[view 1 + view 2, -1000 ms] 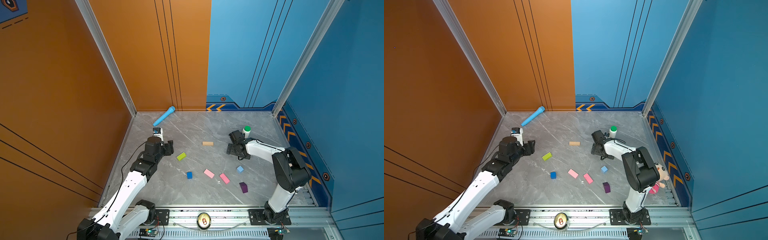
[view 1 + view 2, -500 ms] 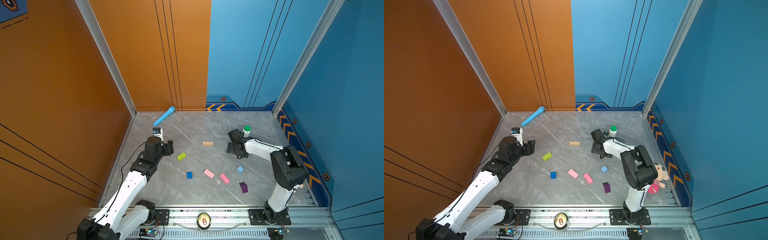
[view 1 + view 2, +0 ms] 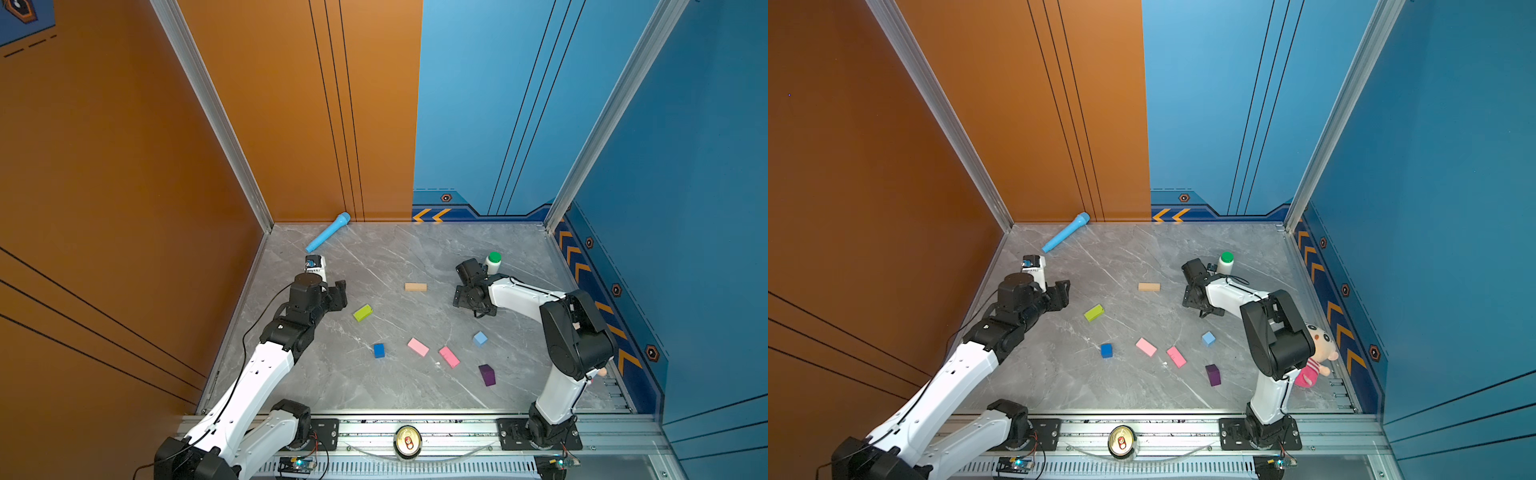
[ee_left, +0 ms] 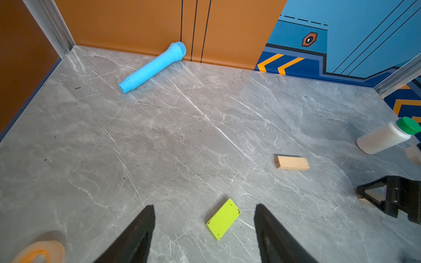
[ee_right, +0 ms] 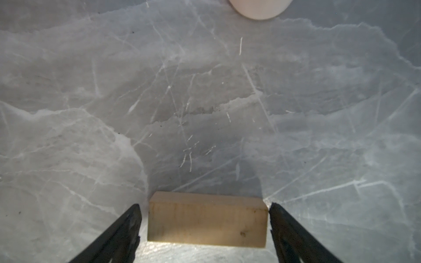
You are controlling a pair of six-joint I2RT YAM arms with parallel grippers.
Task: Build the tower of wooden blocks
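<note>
Fingers (image 5: pixel 118 234) on right straddle tan bar (image 5: pixel 207 222), not touching.

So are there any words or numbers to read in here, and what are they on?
No readable words or numbers anywhere.
Orange chevron arrows on the blue wall: shapes only, no letters.
Hexagon badge on that wall: symbol only.
Dark mark on the tan bar end: too small to read.
</note>
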